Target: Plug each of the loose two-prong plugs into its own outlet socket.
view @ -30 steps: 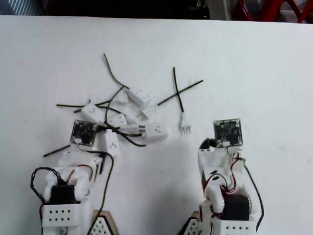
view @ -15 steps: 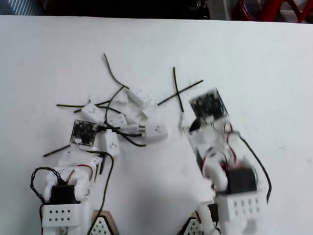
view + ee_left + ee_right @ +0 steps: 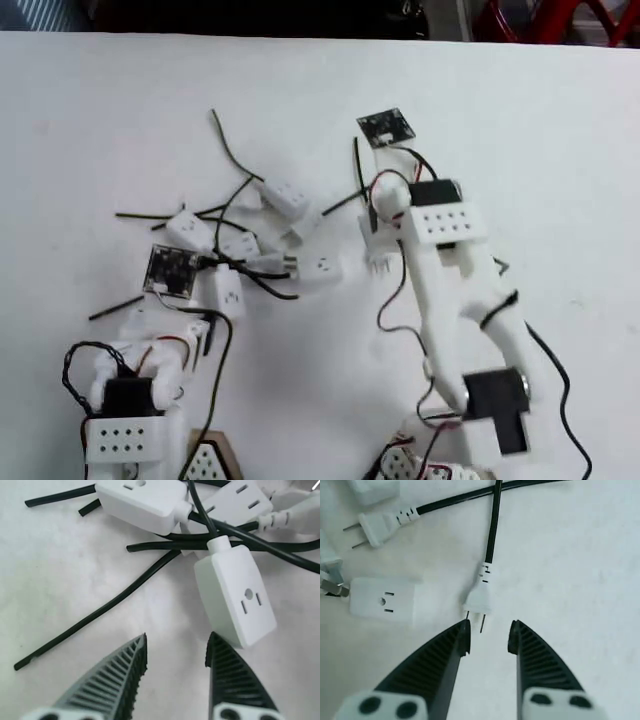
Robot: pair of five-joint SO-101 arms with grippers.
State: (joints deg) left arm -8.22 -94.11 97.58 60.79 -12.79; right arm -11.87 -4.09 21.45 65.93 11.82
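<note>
— What differs from a second ago?
— The right arm (image 3: pixel 438 290) was folded at the near edge then. Now it stretches out over the table (image 3: pixel 560 140). The left arm (image 3: pixel 125 400) has not moved.
— And the end effectors?
— The left end effector (image 3: pixel 176 645) is released. Its dark, ribbed fingers are spread just short of a boxy white socket (image 3: pixel 234 592) with two slots and a round hole. The right end effector (image 3: pixel 488 632) is released too and holds nothing. It has the same ridged, tapering fingers and sits just short of a plug (image 3: pixel 479 600).
— Where does that plug lie?
— Loose on the table. Its two thin metal prongs point at the gap between the fingers and touch neither. It is small, white and moulded, on a smooth black cord (image 3: pixel 492 525).
— And beyond it?
— A second cord (image 3: pixel 470 496) crosses the first. Off to one side lies a second socket (image 3: pixel 382 601), blocky and white. Farther off is a second plug (image 3: pixel 375 527), unplugged, its prongs bare. The table is white and faintly grainy.
</note>
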